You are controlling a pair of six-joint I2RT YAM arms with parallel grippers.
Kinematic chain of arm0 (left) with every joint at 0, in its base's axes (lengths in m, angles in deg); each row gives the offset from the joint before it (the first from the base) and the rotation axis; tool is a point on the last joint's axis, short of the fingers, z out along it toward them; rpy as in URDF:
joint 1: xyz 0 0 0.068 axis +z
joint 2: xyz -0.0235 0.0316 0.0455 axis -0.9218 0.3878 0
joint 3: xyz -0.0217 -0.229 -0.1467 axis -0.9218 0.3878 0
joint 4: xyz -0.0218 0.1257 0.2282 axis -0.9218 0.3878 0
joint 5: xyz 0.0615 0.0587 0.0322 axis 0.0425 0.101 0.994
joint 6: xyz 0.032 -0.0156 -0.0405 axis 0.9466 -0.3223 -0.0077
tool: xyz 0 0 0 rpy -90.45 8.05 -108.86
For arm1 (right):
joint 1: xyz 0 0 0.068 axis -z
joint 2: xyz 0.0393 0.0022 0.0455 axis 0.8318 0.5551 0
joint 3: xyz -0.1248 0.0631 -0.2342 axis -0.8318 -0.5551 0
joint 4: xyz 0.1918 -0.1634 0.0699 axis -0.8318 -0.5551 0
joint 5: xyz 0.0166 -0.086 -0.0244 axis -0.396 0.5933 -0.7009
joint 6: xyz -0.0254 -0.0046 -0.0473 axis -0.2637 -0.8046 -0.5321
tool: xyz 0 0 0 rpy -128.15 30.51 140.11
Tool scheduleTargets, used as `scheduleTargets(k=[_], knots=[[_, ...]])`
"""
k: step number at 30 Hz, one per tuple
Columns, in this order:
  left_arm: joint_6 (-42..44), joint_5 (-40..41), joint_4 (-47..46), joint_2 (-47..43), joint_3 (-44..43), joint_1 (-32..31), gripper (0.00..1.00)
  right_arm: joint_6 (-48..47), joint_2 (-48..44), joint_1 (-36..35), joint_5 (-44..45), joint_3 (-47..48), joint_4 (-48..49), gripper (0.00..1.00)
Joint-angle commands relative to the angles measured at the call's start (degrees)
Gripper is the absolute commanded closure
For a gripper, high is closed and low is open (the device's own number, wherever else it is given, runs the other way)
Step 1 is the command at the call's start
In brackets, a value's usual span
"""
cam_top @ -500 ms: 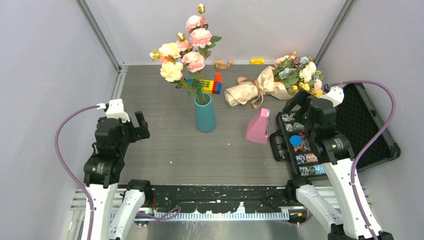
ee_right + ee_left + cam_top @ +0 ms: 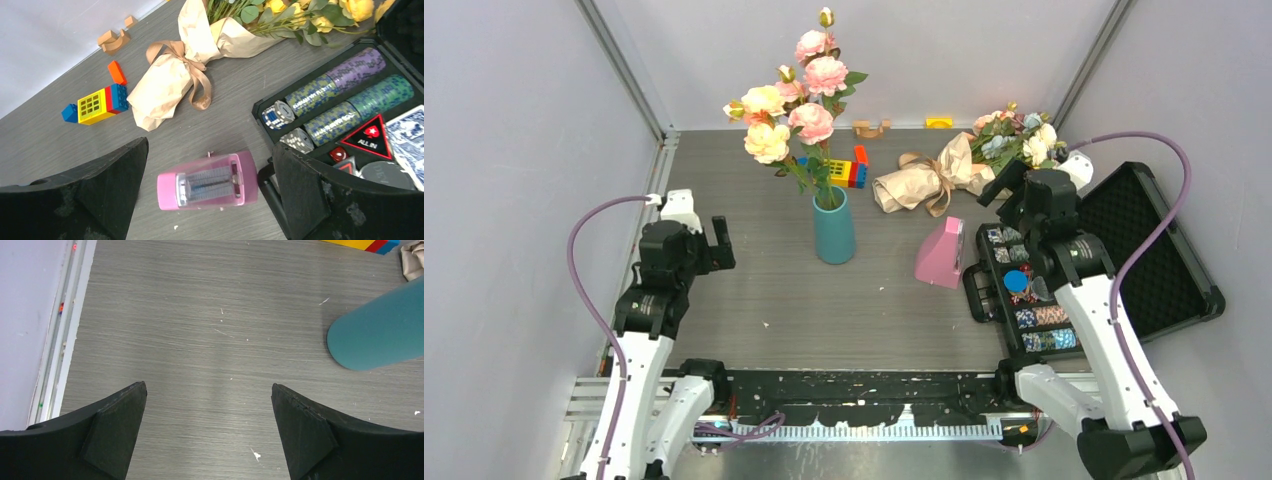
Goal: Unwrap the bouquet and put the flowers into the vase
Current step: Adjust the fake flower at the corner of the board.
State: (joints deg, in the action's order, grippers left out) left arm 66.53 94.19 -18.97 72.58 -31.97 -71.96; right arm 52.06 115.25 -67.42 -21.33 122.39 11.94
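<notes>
**Desk:** Left to right, what are we looking at?

**Photographer:** Left of the vase (image 2: 834,228), the left gripper (image 2: 208,386) hangs over the table (image 2: 754,290), fingers spread as wide as they go and holding nothing. The vase's teal side shows at the right edge of its wrist view. The vase stands upright and already carries tall pink and peach roses (image 2: 796,95).

**Desk:** And the bouquet?

**Photographer:** The bouquet (image 2: 969,165) lies on its side, right of the vase and a little farther back. Its kraft paper (image 2: 909,188) is on and its ribbon (image 2: 187,65) is tied. The long axis runs across the table, with the wrapped stem end pointing toward the vase. The flowers (image 2: 1024,140) face away from the vase, toward the far right.

**Desk:** Which arm is closer?

**Photographer:** The right gripper (image 2: 210,144), clearly. It hovers right of the vase, just on the near side of the bloom end, jaws fully apart and empty. In its wrist view the bouquet lies ahead of the fingers, slanting, with the ribbon knot a little left of centre. A pink box (image 2: 207,181) sits below the open fingers, nearer than the paper.

**Desk:** What does the next move call for?

**Photographer:** As I read it, unwrapping has not begun. The right arm would reach forward past the box to the ribbon. Its jaws should close across the bundle, not along it. The left arm would first have to cross past the vase.
</notes>
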Motion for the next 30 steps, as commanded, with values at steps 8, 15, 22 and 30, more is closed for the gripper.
scheduleTargets(k=[8, 15, 22, 30], knots=[[-0.95, -3.78, -4.61, -4.51, 2.58, -0.15, 0.02, 12.48, 18.92, 0.39, -4.37, 9.16, 7.46, 0.02], [-1.55, -3.62, -4.45, -3.67, 2.67, -0.15, 0.02, 21.31, 35.06, 0.59, -3.94, 12.08, 12.52, 0.01], [-1.05, -1.03, -4.22, -5.22, 2.98, -0.32, 0.02, 23.73, 48.86, 0.59, -4.81, 19.87, 13.54, 0.02], [-1.31, -3.83, -4.55, -4.41, 3.11, -0.67, 0.02, 30.09, 59.09, 0.59, -4.07, 22.71, 18.43, 0.06]])
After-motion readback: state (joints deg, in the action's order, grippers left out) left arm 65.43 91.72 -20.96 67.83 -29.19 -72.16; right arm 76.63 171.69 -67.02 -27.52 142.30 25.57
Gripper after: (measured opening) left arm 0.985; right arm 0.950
